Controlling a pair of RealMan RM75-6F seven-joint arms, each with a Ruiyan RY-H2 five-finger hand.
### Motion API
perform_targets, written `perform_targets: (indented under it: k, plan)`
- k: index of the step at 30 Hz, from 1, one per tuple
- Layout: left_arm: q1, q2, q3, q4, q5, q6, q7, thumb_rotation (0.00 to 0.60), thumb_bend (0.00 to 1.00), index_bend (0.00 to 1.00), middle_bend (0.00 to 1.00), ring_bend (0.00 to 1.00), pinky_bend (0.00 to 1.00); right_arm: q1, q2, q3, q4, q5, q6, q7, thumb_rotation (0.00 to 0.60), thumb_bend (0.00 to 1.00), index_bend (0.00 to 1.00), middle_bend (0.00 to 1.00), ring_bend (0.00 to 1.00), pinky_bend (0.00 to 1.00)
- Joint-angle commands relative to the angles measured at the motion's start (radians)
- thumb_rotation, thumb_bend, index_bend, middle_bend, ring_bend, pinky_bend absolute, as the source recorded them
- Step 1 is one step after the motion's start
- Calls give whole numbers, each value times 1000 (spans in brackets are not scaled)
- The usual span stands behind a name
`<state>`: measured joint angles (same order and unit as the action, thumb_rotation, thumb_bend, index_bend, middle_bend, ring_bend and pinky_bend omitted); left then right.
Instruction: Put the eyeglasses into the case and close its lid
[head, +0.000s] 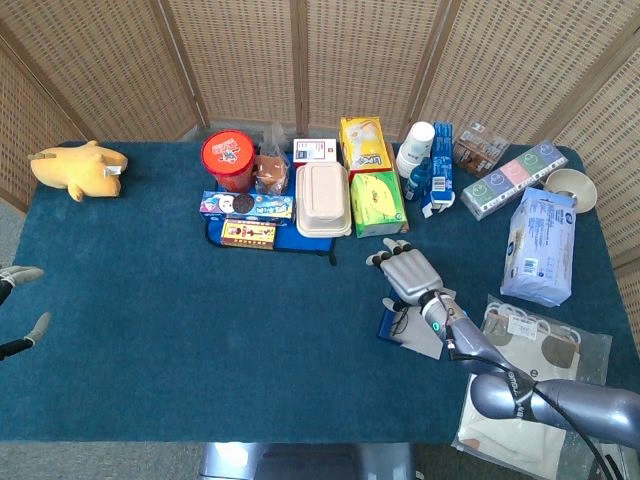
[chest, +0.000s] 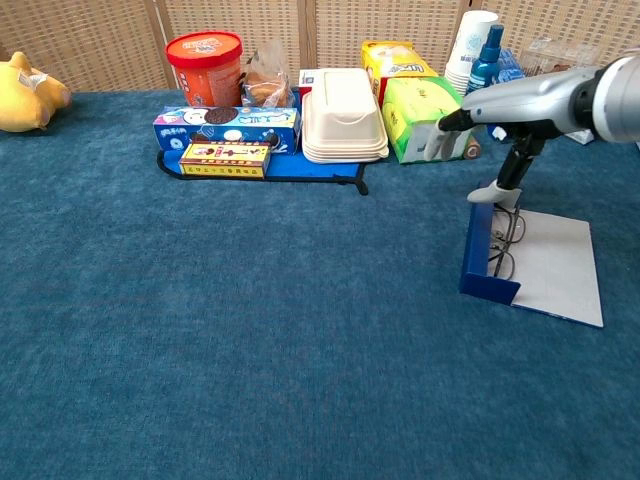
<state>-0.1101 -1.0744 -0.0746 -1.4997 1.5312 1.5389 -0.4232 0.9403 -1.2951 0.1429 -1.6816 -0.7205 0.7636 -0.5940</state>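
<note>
The glasses case (chest: 488, 262) lies open on the blue cloth, its blue tray standing on edge beside the flat grey lid (chest: 556, 262). The eyeglasses (chest: 506, 240) lean inside against the blue wall. In the head view the case (head: 388, 326) with the eyeglasses (head: 400, 318) sits right of centre. My right hand (chest: 525, 102) hovers over the case's far end with fingers stretched toward the left and holds nothing; its thumb (chest: 494, 190) reaches down to the top of the blue wall. From above, this right hand (head: 409, 270) covers the case's far part. My left hand (head: 18, 308) shows at the left edge, fingers apart and empty.
Along the back stand a red tub (head: 228, 160), snack boxes (head: 246, 206), a white clamshell box (head: 323, 199), a green packet (head: 377, 201), cups (head: 416, 148) and a wipes pack (head: 540, 246). A bagged paper bag (head: 530, 352) lies right of the case. A yellow plush toy (head: 80, 168) is far left.
</note>
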Motion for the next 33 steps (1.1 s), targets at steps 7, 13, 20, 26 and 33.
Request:
perform_targets:
  k: [7,13,20,26,33]
  plan:
    - [3,-3,3,3,-4,-4,2,600,309,248,284,209,95,74,-10,-54,34,74,-26,-58,478,314,216,241,12,124]
    - [4,-6,3,4,-5,-4,1,600,310,247,284,210,94,141,4,-109,35,196,-32,-126,415,315,228,254,17,124]
    - [1,-8,3,5,-1,-7,2,600,309,247,284,210,93,198,14,-165,25,320,-9,-173,357,313,241,267,21,124]
    - [-3,-11,1,6,1,-7,1,600,309,247,284,210,92,225,15,-207,20,388,26,-201,335,311,245,270,21,124]
    - [-9,-15,0,6,5,-11,2,600,309,247,284,210,90,243,36,-236,-8,458,64,-218,314,306,245,271,21,124]
